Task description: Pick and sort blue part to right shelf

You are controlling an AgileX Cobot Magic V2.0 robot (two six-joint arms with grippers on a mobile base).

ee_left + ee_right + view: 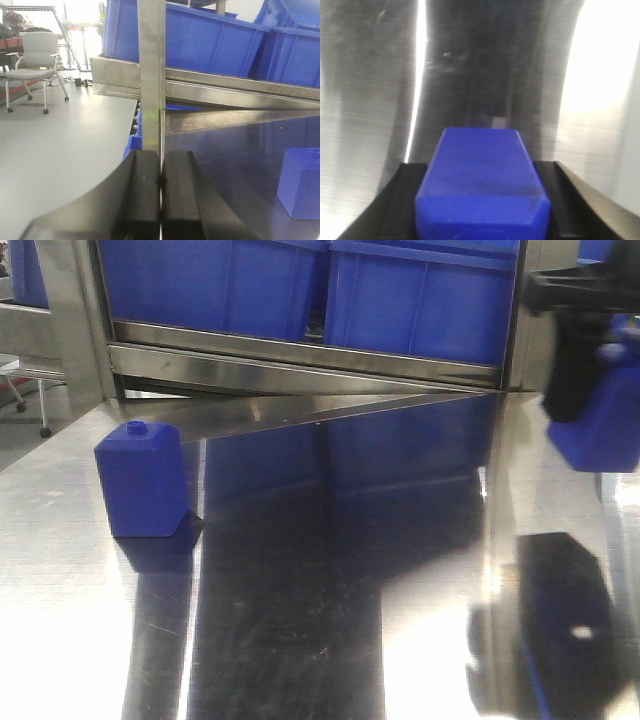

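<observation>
Open steel table (300, 640) ahead, lone blue block (143, 485) left, bin-loaded shelf rail (300, 352) behind.

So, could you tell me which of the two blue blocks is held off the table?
The right block: it is clamped in the right pincer above the table. The left block stands on the table, with no pincer on it.

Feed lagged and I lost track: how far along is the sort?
Done: the pick. In hand: the right gripper holds the blue part above the table. Remaining: placing it on the shelf. The left gripper is shut, empty; another blue block stands on the table.
</observation>
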